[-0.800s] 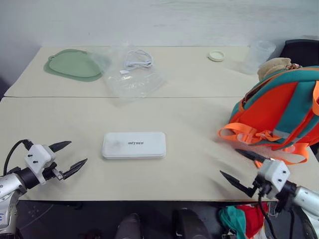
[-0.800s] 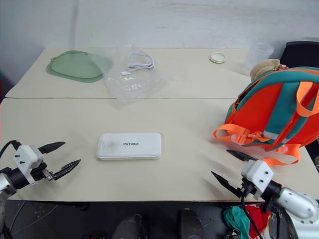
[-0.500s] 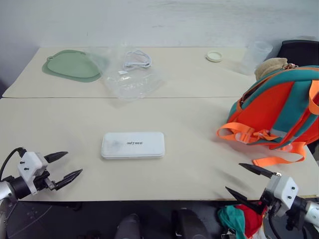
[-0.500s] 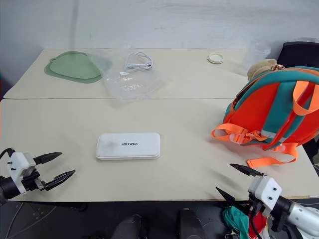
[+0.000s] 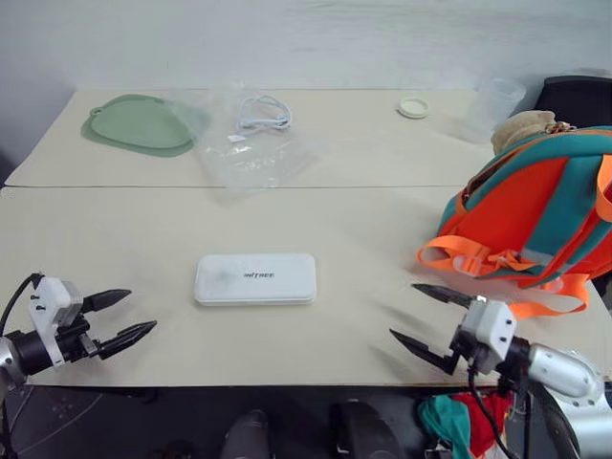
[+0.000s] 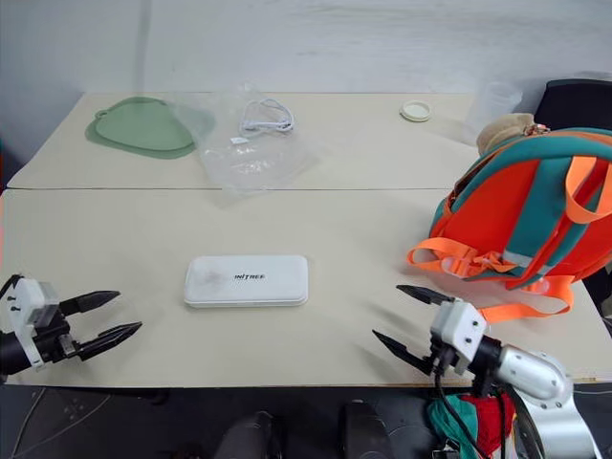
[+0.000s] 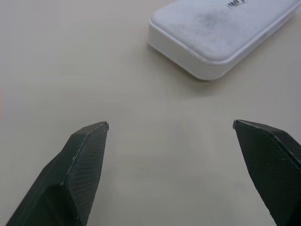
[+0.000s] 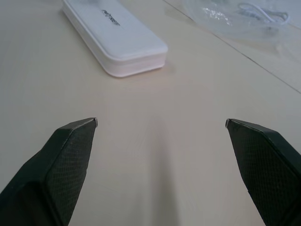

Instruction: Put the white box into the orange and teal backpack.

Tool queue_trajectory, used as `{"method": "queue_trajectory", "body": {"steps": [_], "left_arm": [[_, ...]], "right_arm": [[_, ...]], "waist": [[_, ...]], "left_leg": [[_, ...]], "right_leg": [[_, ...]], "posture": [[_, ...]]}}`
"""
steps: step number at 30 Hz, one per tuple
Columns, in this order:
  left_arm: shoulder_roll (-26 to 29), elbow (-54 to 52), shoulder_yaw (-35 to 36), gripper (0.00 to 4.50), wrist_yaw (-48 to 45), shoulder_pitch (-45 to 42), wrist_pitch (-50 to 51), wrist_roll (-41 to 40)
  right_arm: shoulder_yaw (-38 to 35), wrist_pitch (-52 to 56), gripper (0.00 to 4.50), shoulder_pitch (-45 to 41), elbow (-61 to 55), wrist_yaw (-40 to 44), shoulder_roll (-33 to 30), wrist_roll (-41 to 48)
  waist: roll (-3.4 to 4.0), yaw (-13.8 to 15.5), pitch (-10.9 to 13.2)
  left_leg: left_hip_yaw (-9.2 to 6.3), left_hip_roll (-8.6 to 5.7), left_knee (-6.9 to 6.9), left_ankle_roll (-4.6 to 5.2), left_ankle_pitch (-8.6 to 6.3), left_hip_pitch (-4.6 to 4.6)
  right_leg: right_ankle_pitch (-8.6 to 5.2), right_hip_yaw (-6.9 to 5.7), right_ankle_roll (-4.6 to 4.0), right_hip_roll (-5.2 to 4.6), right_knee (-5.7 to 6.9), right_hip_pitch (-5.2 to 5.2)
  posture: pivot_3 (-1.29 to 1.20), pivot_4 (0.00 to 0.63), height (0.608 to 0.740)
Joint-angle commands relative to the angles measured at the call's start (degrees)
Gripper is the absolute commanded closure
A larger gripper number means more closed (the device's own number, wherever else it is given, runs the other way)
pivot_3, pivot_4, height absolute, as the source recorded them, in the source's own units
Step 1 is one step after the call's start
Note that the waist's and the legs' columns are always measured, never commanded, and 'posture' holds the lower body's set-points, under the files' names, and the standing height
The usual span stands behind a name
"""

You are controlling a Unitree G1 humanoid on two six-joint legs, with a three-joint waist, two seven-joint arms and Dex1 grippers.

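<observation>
Both hands are hanging spread wide over the near edge of the beige surface [image 5: 363, 239], gripping nothing. The left hand [image 5: 122, 317] is hovering at the near left corner, its black fingers [image 7: 80, 160] pointing toward the white box [image 5: 255, 278] and well apart from it. The right hand [image 5: 427, 319] is hovering at the near right, angled toward the box and also clear of it, just in front of the orange and teal backpack [image 5: 535, 215]. The box is lying flat in the middle of the surface, rounded at the corners, small grey lettering on top. The backpack is sitting at the right edge, orange webbing loops [image 5: 459, 258] spilling onto the surface.
</observation>
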Motion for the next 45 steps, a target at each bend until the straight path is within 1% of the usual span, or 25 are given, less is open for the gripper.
{"method": "queue_trajectory", "body": {"steps": [1,3,4,5,6,9,12,13,14,15,16,20,25,29,35,40,43,45], "left_arm": [[0.89,-2.49,1.85,0.54,0.06,-1.65,2.43,-2.70],[1.04,-2.60,0.56,1.14,0.10,-3.63,4.16,-2.91],[1.15,-1.76,-1.28,1.40,0.79,-5.85,3.79,-1.41],[1.36,-0.36,-3.41,1.75,2.47,-8.52,5.27,0.15],[1.77,1.52,-6.21,2.07,5.27,-11.20,5.74,3.74],[0.45,4.16,-11.65,3.03,10.49,-17.19,6.50,9.04],[-1.84,2.53,-14.35,4.06,13.03,-20.00,9.37,9.21],[-2.41,1.15,-15.01,4.37,13.34,-20.36,11.21,8.65],[-2.41,-0.36,-15.94,4.50,13.53,-20.47,13.51,8.43],[-2.74,-1.52,-16.36,4.50,13.35,-20.62,13.86,8.16],[-3.09,-2.44,-16.27,4.50,13.67,-21.12,15.44,7.31],[-3.10,-7.04,-16.57,4.50,12.55,-21.48,21.52,3.74],[-3.46,-10.59,-17.94,4.50,12.84,-21.15,25.06,2.96],[-4.57,-14.29,-20.73,4.50,13.52,-20.03,27.80,3.27],[-9.08,-17.94,-24.15,4.50,16.37,-18.36,28.66,3.66],[-11.95,-19.41,-26.01,4.50,18.31,-18.63,29.37,3.87],[-12.40,-19.58,-26.02,4.50,18.75,-18.36,29.94,3.72],[-10.95,-19.68,-24.31,4.13,18.88,-17.73,32.87,2.70]], "right_arm": [[2.33,1.46,0.00,-2.78,-1.74,-0.29,0.26,-0.33],[4.79,2.96,0.38,-6.28,-0.29,-0.06,0.52,-0.89],[6.77,3.87,0.59,-9.47,1.57,-0.99,0.98,-3.27],[8.68,5.39,0.97,-12.52,3.16,-1.65,1.62,-4.82],[10.59,6.81,1.32,-15.35,5.14,-3.01,2.26,-7.46],[15.47,6.18,2.32,-21.80,12.12,-5.92,4.97,-14.44],[18.36,4.14,3.44,-25.90,18.03,-7.77,8.01,-17.97],[19.28,4.06,3.81,-27.12,19.83,-8.20,9.03,-18.88],[19.98,3.85,4.16,-28.29,21.41,-8.73,10.15,-19.67],[20.38,4.02,4.47,-29.18,22.56,-9.22,11.16,-20.09],[20.94,6.71,4.47,-29.60,22.64,-8.12,11.74,-19.38],[21.40,7.36,4.47,-30.34,21.63,-8.06,13.31,-19.23],[21.66,8.76,4.47,-28.68,18.26,-5.84,11.55,-18.79],[20.38,11.46,4.47,-25.86,13.19,-4.55,8.61,-18.00],[15.02,17.10,4.47,-18.00,4.77,-2.87,1.08,-15.66],[10.23,19.61,4.47,-12.60,0.39,-3.06,-2.51,-13.52],[9.27,18.95,4.47,-10.50,0.36,-3.40,-3.36,-13.72],[8.55,17.77,4.50,-9.81,0.95,-3.90,-3.63,-14.25]], "waist": [[0.00,0.00,0.00],[0.00,0.00,0.00],[0.00,0.00,0.00],[-0.01,-0.01,0.00],[-0.01,0.00,0.00],[-0.01,0.03,-0.01],[-0.01,0.03,-0.01],[-0.04,0.01,-0.03],[-0.09,-0.15,-0.05],[-0.10,-0.31,-0.05],[-0.11,-0.53,-0.05],[-0.19,-0.62,-0.03],[-0.19,-0.59,-0.03],[-0.19,-0.26,-0.03],[-0.23,0.37,-0.05],[-0.24,0.32,-0.05],[-0.25,0.23,-0.05],[-0.25,0.11,-0.06]], "left_leg": [[0.00,-0.01,0.01,0.00,0.00,-0.01],[0.00,-0.01,0.01,0.00,0.00,-0.01],[0.00,-0.02,0.02,0.00,0.00,-0.01],[0.00,-0.01,0.04,0.01,0.01,-0.02],[0.00,-0.02,0.11,0.02,0.02,-0.01],[-0.01,-0.09,0.11,-0.01,0.15,0.00],[0.02,-0.06,0.09,-0.33,0.28,-0.19],[0.04,-0.05,0.17,-0.35,0.30,-0.43],[0.07,-0.05,0.26,-0.34,0.32,-0.73],[0.30,-0.05,0.38,-0.32,0.33,-0.93],[0.36,-0.04,0.45,-0.31,0.32,-1.03],[0.36,0.01,0.63,-0.30,0.32,-1.01],[0.33,0.00,0.69,-0.34,0.34,-0.84],[0.31,0.00,0.64,-0.37,0.36,-0.85],[0.28,-0.05,0.70,-0.31,0.33,-0.82],[0.27,-0.05,0.68,-0.31,0.33,-0.78],[0.27,-0.03,0.65,-0.32,0.33,-0.76],[0.28,-0.02,0.65,-0.33,0.34,-0.73]], "right_leg": [[0.00,0.00,0.00,0.00,0.00,0.00],[0.00,0.00,0.00,-0.01,-0.01,0.02],[0.00,0.00,0.00,-0.01,0.00,0.00],[0.00,-0.01,0.00,0.00,0.01,0.01],[0.00,-0.02,0.01,-0.01,0.08,0.01],[0.03,-0.03,0.05,-0.02,0.19,-0.02],[0.02,-0.12,0.04,0.02,0.17,-0.19],[0.02,-0.17,0.04,0.03,0.18,-0.37],[0.04,-0.19,0.07,0.03,0.44,-0.66],[0.05,-0.18,0.09,0.01,0.70,-1.01],[0.05,-0.19,0.09,0.01,0.75,-1.13],[0.06,-0.23,0.11,0.00,0.72,-1.07],[0.06,-0.21,0.11,-0.01,0.79,-0.97],[0.05,-0.21,0.11,-0.01,0.77,-0.98],[0.06,-0.19,0.11,-0.05,0.69,-0.87],[0.06,-0.18,0.12,-0.03,0.71,-0.85],[0.06,-0.19,0.12,0.00,0.69,-0.83],[0.06,-0.17,0.12,0.03,0.69,-0.83]], "posture": [[0.00,0.150,0.740],[0.00,0.150,0.740],[0.00,0.150,0.740],[0.00,0.150,0.740],[0.00,0.150,0.740],[0.00,0.150,0.740],[0.00,0.150,0.740],[0.00,0.150,0.740],[0.00,0.150,0.740],[0.00,0.150,0.740],[0.00,0.150,0.740],[0.00,0.150,0.740],[0.00,0.150,0.740],[0.00,0.150,0.740],[0.00,0.150,0.740],[0.00,0.150,0.740],[0.00,0.150,0.740],[0.00,0.150,0.740]]}}
